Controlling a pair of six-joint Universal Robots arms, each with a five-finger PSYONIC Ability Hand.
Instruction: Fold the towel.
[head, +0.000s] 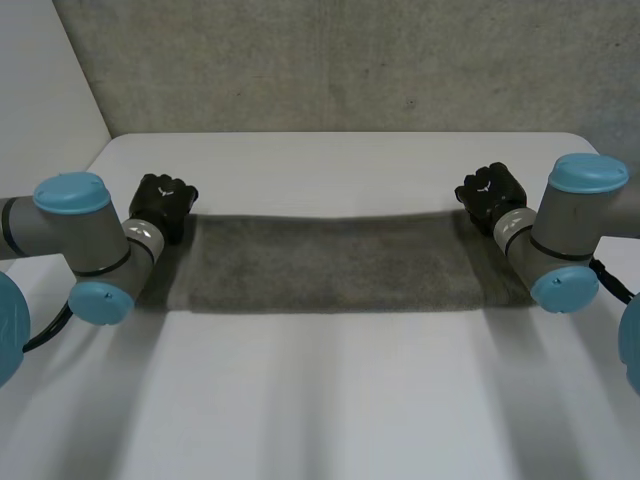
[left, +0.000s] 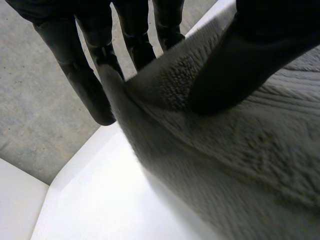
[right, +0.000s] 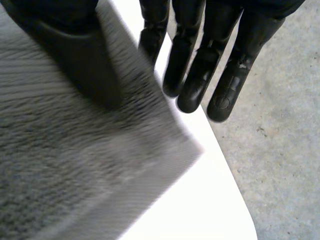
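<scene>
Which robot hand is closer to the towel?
Neither left nor right wins: both are touching it. The left hand pinches the towel at its far left corner, and the right hand pinches its far right corner.

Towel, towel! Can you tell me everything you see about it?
The towel is grey-brown and fuzzy, like terry cloth, a long rectangle spread across the white table. The left hand pinches one far corner and the right hand the other, thumb on top, fingers behind. At both corners the cloth is raised off the table.
</scene>
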